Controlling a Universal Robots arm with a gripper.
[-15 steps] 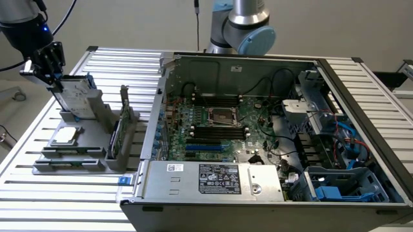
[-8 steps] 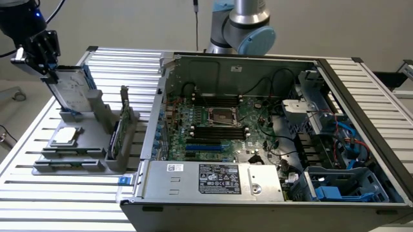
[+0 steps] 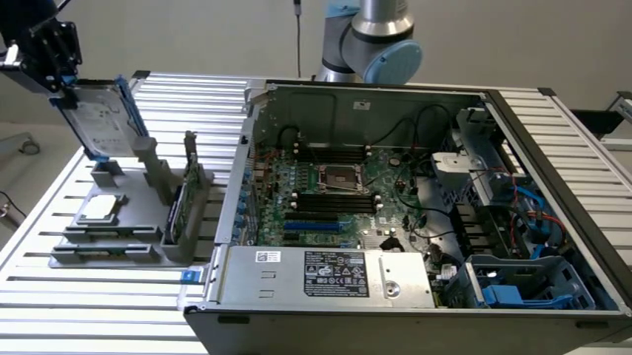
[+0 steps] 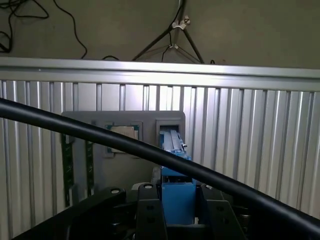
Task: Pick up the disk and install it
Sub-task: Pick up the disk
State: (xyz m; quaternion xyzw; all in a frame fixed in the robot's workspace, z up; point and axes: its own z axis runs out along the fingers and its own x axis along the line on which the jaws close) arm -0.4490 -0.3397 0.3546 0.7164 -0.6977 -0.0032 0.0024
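The disk [image 3: 102,118], a silver-grey drive with a pale label and blue side rails, hangs upright at the exterior view's far left. Its lower edge is just above the slot of the grey holder [image 3: 118,194]. My gripper [image 3: 67,83] grips its upper end. In the wrist view the black fingers [image 4: 149,212] are closed on both sides of the disk's blue handle [image 4: 177,200], and the disk [image 4: 172,145] reaches down toward the grey holder [image 4: 125,172]. The open computer case [image 3: 415,200] lies to the exterior view's right of the holder.
A small square silver chip [image 3: 103,208] lies on the holder, beside upright cards [image 3: 188,200]. In the case's near right corner is a drive bay with a blue carrier [image 3: 513,294]. The arm's base [image 3: 371,44] stands behind the case. A black cable [image 4: 100,137] crosses the wrist view.
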